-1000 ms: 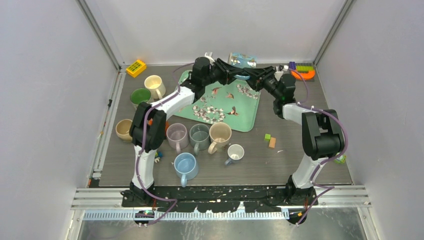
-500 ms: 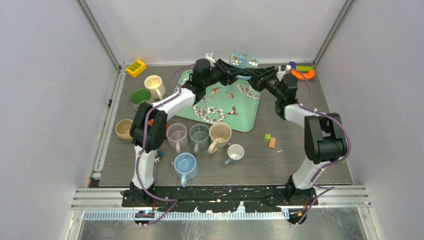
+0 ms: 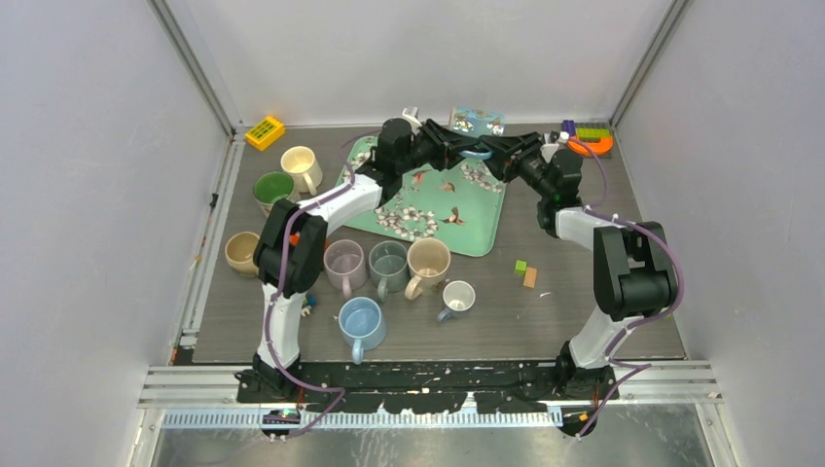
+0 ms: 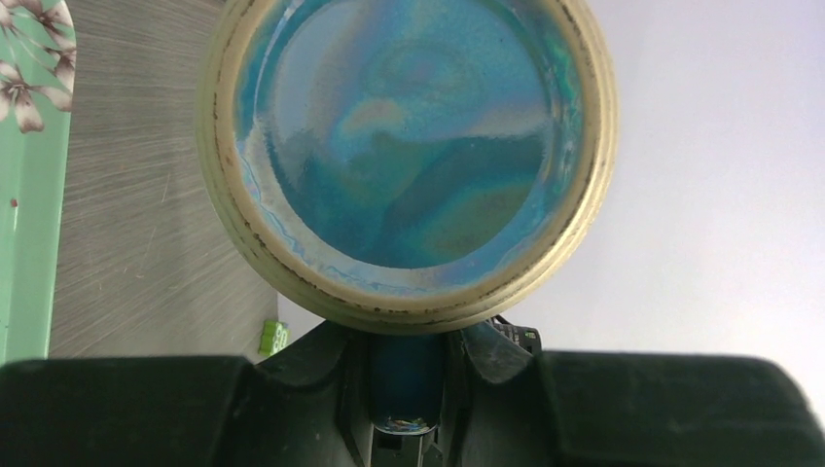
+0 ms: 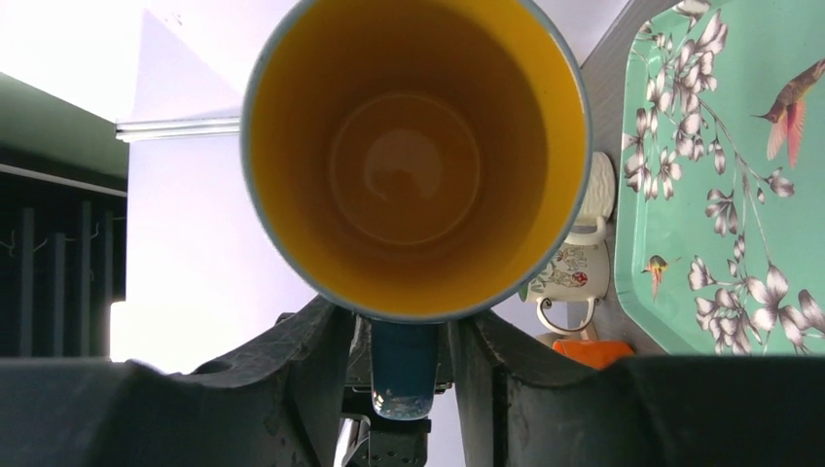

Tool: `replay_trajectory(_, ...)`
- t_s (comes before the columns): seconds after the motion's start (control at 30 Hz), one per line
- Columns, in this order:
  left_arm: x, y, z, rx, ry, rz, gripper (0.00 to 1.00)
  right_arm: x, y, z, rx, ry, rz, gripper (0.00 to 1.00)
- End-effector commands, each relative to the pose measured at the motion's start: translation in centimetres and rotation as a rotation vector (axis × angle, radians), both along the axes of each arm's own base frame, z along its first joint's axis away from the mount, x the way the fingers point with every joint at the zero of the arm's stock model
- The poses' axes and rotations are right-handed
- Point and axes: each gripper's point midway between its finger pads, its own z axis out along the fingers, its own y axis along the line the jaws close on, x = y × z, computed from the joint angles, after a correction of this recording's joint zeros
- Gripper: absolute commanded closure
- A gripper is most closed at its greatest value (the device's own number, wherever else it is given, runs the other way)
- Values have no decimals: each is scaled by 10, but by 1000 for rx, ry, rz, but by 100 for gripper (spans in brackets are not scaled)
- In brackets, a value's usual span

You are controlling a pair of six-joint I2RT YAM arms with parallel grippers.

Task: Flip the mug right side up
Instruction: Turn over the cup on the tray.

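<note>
**Blue mug held on its side, in the air over the tray's far edge**

Left gripper [image 4: 407, 362]: clamped on the handle of the blue mug [image 4: 409, 146], with a finger pressed against each side. Its wrist camera looks flat onto the mug's base, blue glaze inside a cream ring.

Right gripper [image 5: 404, 342]: fingers flank the same handle from the other end, with a thin dark slit on either side. They do not pinch it but stand just off it. Its camera looks straight into the mug's yellow mouth.

Mug: lying level, mouth toward the right arm and base toward the left arm. It is off the bench [image 3: 584, 321], above the far edge of the green flowered tray [image 3: 477, 232].

Around the tray:
- Just near of it is a row of three, all mouth up: lilac mug [image 3: 343, 263], grey mug [image 3: 389, 261], tan mug [image 3: 428, 261].
- Nearer again are the small white mug [image 3: 457, 295] and the light-blue mug [image 3: 361, 319].
- Left of it are the cream mug [image 3: 302, 163], green mug [image 3: 273, 187] and beige mug [image 3: 241, 251].
- Far left of it, a yellow block [image 3: 265, 131] sits at the bench corner.
- Off its near right corner, a green cube [image 3: 520, 265] and an orange block [image 3: 529, 277] sit close together.
</note>
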Motion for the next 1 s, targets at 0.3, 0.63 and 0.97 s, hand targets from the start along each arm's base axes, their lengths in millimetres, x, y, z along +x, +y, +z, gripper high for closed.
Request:
replay_trajectory(0.3,-8,6,73,-120,-195,-15,100,-13,-12,58,21,-180,-24,59)
replay_trajectory(0.63,-13,2,80,-131,-223,-45,100,-10,-9,55,-18,-161,-7,67)
replay_trajectory(0.97,-21,-4,84,-133,-254,-102,100,-7,-6,56,-135,-145,7,78)
